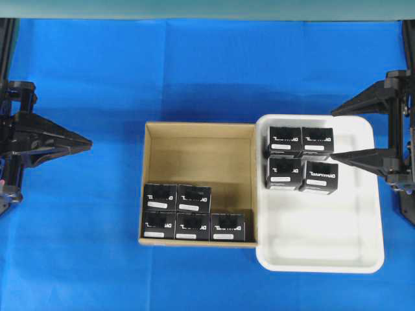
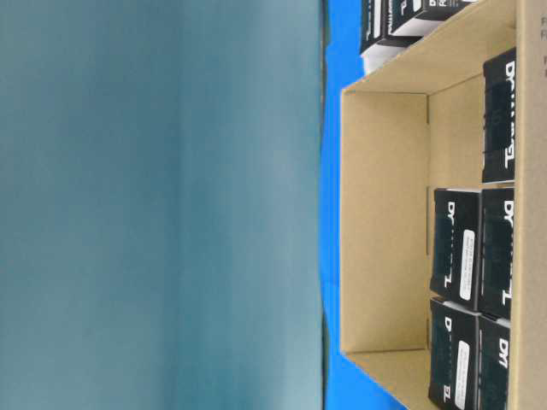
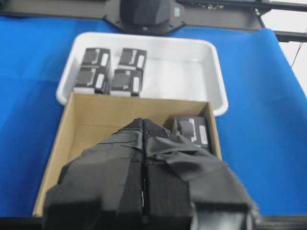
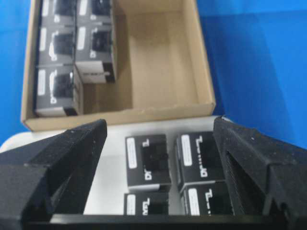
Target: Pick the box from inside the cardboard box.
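White lettering is printed on each small black box point(image 1: 192, 197), in the cardboard box point(image 1: 198, 153) and in the white tray point(image 1: 337, 246). It is too blurred to read. The white label strips are likewise illegible.

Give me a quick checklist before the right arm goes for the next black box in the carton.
1. right gripper open: ok, jaws spread wide in the wrist view.
2. Right gripper empty: ok, nothing between its fingers.
3. Boxes left in the cardboard box: ok, three along the near side and two behind them; the end box has free space behind it.
4. left gripper out of the way: ok, shut, parked left of the carton.
5. Room in the white tray: ok, four boxes at the far end, near half bare.
6. Right gripper over the carton: not ok, it hangs over the tray.
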